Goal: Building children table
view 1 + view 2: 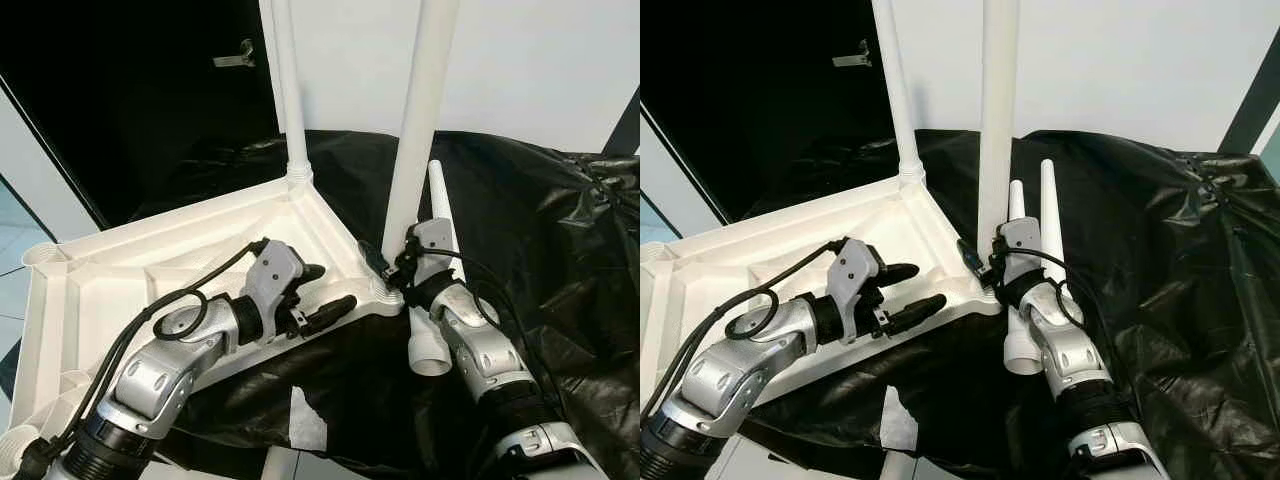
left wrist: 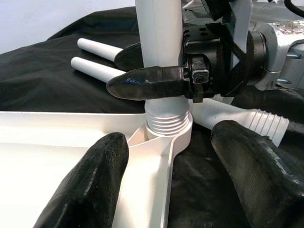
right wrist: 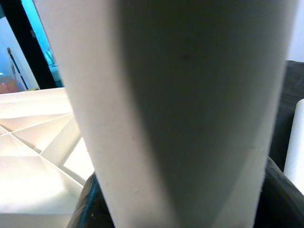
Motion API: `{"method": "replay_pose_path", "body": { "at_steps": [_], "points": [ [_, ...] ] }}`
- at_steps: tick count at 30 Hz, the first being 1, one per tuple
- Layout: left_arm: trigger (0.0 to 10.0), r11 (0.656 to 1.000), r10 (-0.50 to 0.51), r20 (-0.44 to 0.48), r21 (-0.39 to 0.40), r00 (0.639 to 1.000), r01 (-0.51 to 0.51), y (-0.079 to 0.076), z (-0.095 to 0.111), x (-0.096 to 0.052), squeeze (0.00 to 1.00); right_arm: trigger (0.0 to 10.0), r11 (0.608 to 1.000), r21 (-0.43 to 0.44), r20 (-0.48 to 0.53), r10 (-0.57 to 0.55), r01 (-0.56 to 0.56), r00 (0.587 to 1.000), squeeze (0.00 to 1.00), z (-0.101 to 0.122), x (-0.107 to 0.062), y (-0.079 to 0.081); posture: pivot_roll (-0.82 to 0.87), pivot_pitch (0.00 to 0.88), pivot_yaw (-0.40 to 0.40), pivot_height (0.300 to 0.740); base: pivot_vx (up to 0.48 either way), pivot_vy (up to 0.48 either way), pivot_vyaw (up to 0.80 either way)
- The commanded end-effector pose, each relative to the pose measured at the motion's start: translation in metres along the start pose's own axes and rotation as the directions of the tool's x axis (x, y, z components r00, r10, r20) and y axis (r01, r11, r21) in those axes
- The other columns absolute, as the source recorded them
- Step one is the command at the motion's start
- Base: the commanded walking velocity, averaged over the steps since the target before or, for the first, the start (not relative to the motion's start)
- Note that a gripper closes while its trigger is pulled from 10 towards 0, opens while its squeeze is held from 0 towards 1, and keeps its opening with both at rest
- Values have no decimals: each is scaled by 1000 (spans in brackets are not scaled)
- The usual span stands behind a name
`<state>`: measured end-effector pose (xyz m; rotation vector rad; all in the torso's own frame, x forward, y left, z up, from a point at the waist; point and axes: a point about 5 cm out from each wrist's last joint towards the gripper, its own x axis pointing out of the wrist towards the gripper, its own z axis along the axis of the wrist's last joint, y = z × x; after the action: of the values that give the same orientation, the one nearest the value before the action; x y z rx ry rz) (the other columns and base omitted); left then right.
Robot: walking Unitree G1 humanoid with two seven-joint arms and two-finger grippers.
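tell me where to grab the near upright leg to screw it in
Grip the near leg low on its smooth shaft, just above the threaded collar, coming in level from the robot's side, as the right gripper does. The shaft there is round and upright, so fingers can close across it and turn; the tabletop lies below, out of the way.

White wall, dark doorway

A crumpled black plastic sheet (image 1: pixel 540 230) covers the surface; far left, a dark opening (image 1: pixel 130 90), perhaps a door.

A black plastic sheet (image 1: pixel 540 230) covers what seems a table; the upturned white tabletop (image 1: pixel 150 270) and loose legs (image 1: pixel 1048 215) lie on it, centre frame.
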<state>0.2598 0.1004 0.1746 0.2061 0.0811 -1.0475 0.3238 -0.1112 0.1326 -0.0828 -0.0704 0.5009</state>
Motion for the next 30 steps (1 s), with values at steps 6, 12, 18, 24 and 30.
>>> {"method": "replay_pose_path", "body": {
  "at_steps": [6, 12, 18, 24, 30],
  "points": [
    [10000, 999, -38, 10, 18, 999, 38, 0, 5, -1, 0, 10000, 955, 6, -118, -295, 297, 948, 0, -31, -11, 15, 45, 0, 40, 740, 0, 0, 0],
    [10000, 999, -36, 16, 18, 999, 36, 0, 5, 0, 0, 10000, 926, 63, -104, -365, 372, 925, 0, -26, -6, 35, 45, 0, 39, 740, 0, 0, 0],
    [10000, 999, -39, 19, 22, 999, 38, 1, 6, 1, 0, 10000, 927, 105, -75, -354, 360, 932, 0, -21, -6, 35, 38, 0, 38, 740, 0, 0, 0],
    [10000, 999, -37, 22, 25, 999, 37, 3, 7, 2, 0, 10000, 928, 85, -46, -359, 362, 932, 0, -16, -5, 34, 31, 0, 40, 740, 0, 0, 0],
    [10000, 999, -42, 24, 26, 999, 41, 1, 7, 2, 0, 10000, 942, 96, 12, -324, 321, 946, 1000, -9, -8, 29, 31, 0, 38, 740, 0, 0, 0]
  ]
}}
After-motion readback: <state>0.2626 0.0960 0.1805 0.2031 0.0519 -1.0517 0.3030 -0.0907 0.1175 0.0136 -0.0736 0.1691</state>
